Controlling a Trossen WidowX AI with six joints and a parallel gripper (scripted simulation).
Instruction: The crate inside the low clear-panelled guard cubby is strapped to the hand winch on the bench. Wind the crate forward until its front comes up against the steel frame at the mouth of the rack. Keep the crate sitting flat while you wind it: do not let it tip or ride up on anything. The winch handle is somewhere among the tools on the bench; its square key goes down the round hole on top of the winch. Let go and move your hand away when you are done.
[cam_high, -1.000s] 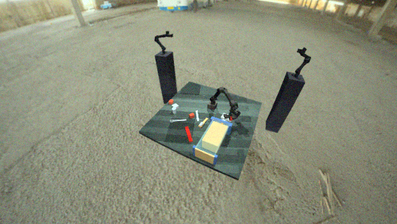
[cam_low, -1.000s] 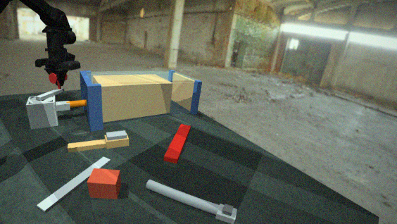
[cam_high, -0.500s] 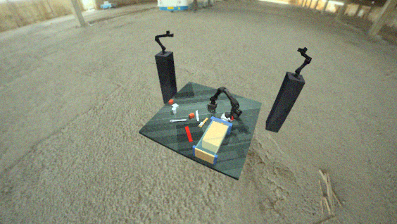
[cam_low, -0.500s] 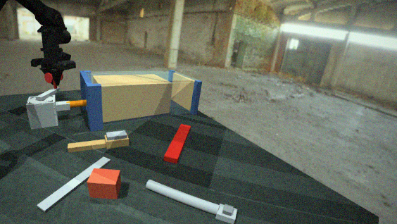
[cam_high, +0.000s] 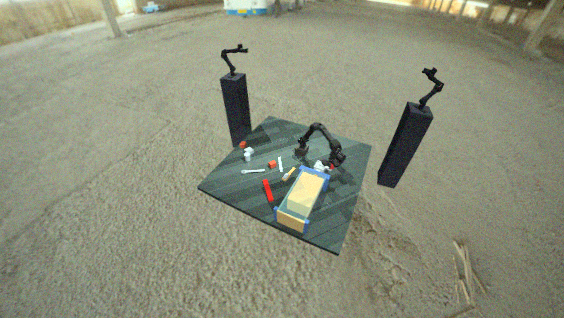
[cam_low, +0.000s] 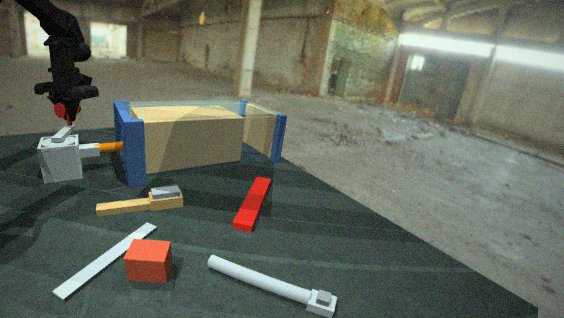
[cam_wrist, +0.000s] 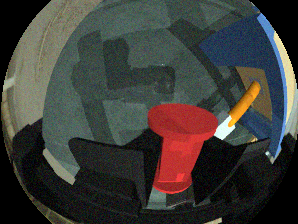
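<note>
The crate (cam_high: 306, 192) (cam_low: 192, 142) sits flat inside the clear-panelled cubby. Its winch-side end is close to the blue frame (cam_low: 134, 157) at the mouth; I cannot tell whether they touch. An orange strap (cam_low: 111, 147) (cam_wrist: 245, 104) runs through the mouth to the grey-white winch (cam_high: 320, 166) (cam_low: 61, 161). The handle's pale arm (cam_low: 62, 134) lies across the top of the winch, its key hidden. My gripper (cam_low: 69, 113) (cam_wrist: 173, 124) is shut on the handle's red knob (cam_wrist: 182, 121), above the winch's top in the exterior view. The winch body is hidden in the wrist view.
A wooden tool with a grey block (cam_low: 165, 200), a red bar (cam_high: 268, 190) (cam_low: 252, 204), a pale strip (cam_low: 105, 261), an orange-red block (cam_high: 272, 164) (cam_low: 147, 260) and a white rod tool (cam_high: 253, 171) (cam_low: 260, 280) lie beside the cubby. Two dark pillars flank the bench.
</note>
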